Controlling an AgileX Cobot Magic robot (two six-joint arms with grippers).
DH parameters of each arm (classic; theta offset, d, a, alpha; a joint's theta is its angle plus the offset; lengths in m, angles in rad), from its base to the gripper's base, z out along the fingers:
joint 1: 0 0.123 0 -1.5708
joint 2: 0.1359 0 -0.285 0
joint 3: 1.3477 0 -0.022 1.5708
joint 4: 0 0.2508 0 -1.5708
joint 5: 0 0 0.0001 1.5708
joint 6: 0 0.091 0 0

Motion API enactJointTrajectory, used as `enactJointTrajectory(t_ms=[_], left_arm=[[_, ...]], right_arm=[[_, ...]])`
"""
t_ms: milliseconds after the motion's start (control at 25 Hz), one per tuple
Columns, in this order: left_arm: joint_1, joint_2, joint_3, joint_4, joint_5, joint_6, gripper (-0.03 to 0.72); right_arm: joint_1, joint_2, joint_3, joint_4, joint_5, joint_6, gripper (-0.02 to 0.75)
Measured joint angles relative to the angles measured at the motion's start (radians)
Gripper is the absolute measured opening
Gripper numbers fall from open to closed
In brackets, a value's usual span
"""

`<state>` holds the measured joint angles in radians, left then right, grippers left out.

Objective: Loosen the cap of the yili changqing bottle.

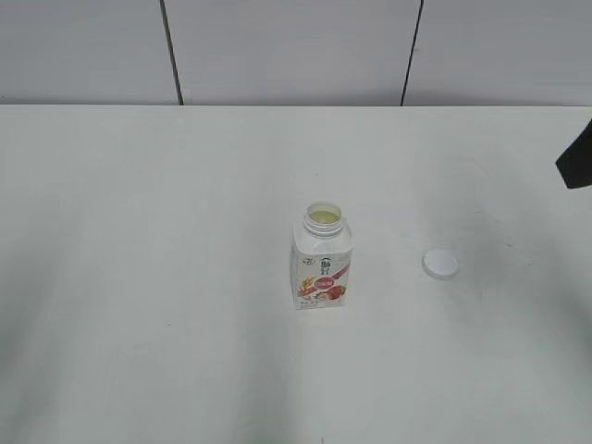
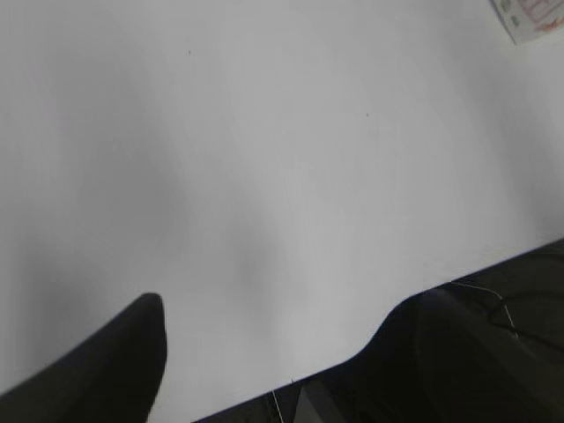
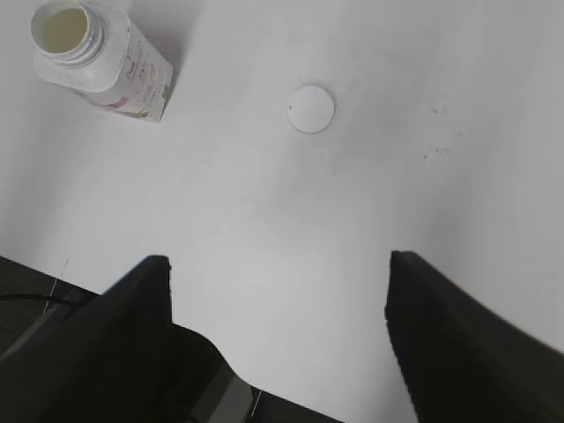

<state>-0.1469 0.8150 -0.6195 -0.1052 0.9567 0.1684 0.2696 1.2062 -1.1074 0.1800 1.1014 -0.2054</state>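
White table (image 1: 139, 277), upright uncapped bottle (image 1: 322, 259), cap (image 1: 440, 265) beside; both jaws apart, empty.

Exterior slanting down, wrists overhead, sharing bottle (image 1: 323, 255)

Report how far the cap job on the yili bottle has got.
Done: the cap is off and lies on the table to the right of the upright yili changqing bottle, whose neck is open. In hand: nothing; the right tool is open, empty and away from both. Left view: a corner of the bottle visible.
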Motion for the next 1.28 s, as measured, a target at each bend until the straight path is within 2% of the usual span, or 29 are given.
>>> enactJointTrajectory(t_ms=[120,440,600,960,1280], left_arm=[[0.000,-0.125,0.068,-0.020,-0.020,0.000,0.533],[0.000,-0.310,0.075,-0.105,0.019,0.000,0.533],[0.000,-0.338,0.083,-0.101,0.101,0.000,0.533],[0.000,-0.362,0.085,-0.094,0.102,0.000,0.533],[0.000,-0.512,0.085,-0.094,0.103,-0.001,0.533]], right_arm=[[0.000,-0.029,0.027,-0.001,0.000,0.006,0.594],[0.000,-0.153,0.107,-0.001,0.010,0.023,0.594],[0.000,-0.240,0.170,-0.001,0.010,0.029,0.594],[0.000,-0.477,0.309,-0.046,0.001,0.031,0.593],[0.000,-0.652,0.460,-0.062,0.002,0.032,0.592]])
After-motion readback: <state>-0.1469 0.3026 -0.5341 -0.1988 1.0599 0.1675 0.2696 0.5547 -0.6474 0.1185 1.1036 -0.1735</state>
